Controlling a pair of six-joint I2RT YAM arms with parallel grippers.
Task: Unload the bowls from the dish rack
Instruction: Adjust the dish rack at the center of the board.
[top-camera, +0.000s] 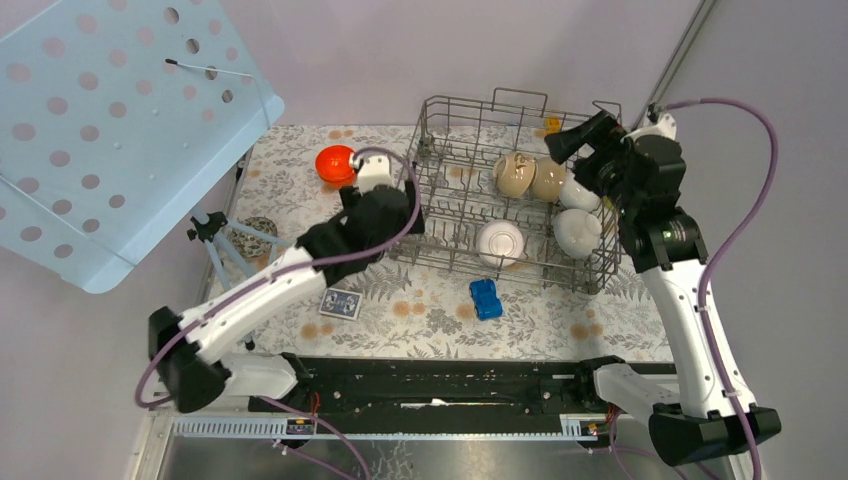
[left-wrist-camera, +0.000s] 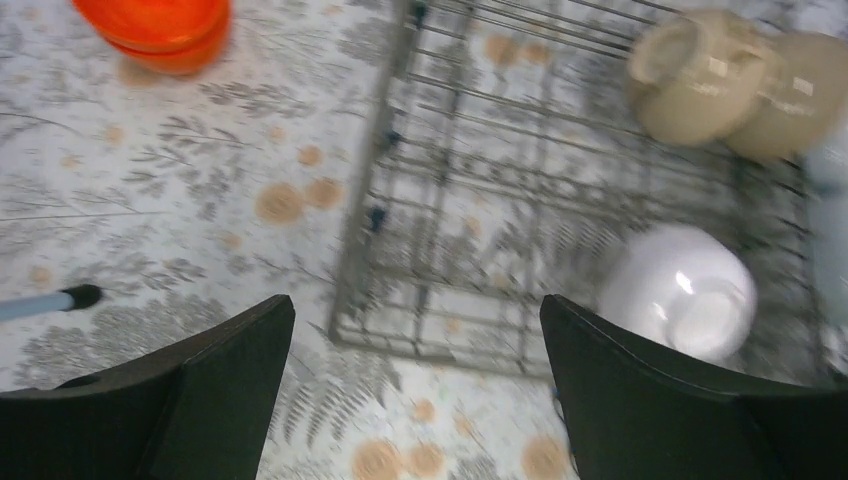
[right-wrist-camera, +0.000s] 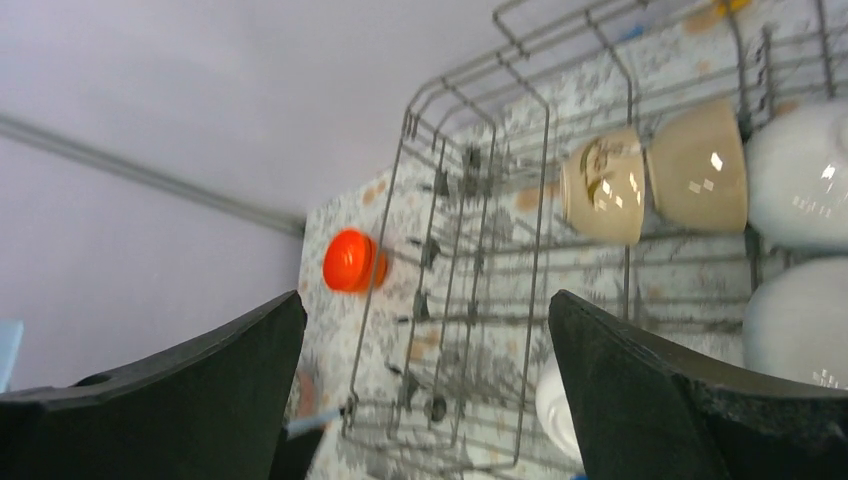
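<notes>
Two beige bowls (top-camera: 530, 177) and three white bowls (top-camera: 500, 242) lay in the dish rack (top-camera: 440, 130); an orange bowl (top-camera: 336, 163) sat on the tabletop (top-camera: 420, 310) just left of it. My left gripper (left-wrist-camera: 415, 300) and right gripper (right-wrist-camera: 427, 295) both hung open, empty.

No text, number or brand could be read in any view. A small blue card (top-camera: 341, 303) showed only a pattern, too small to make out. A dark mark on one beige bowl (right-wrist-camera: 603, 187) was not legible as writing.
</notes>
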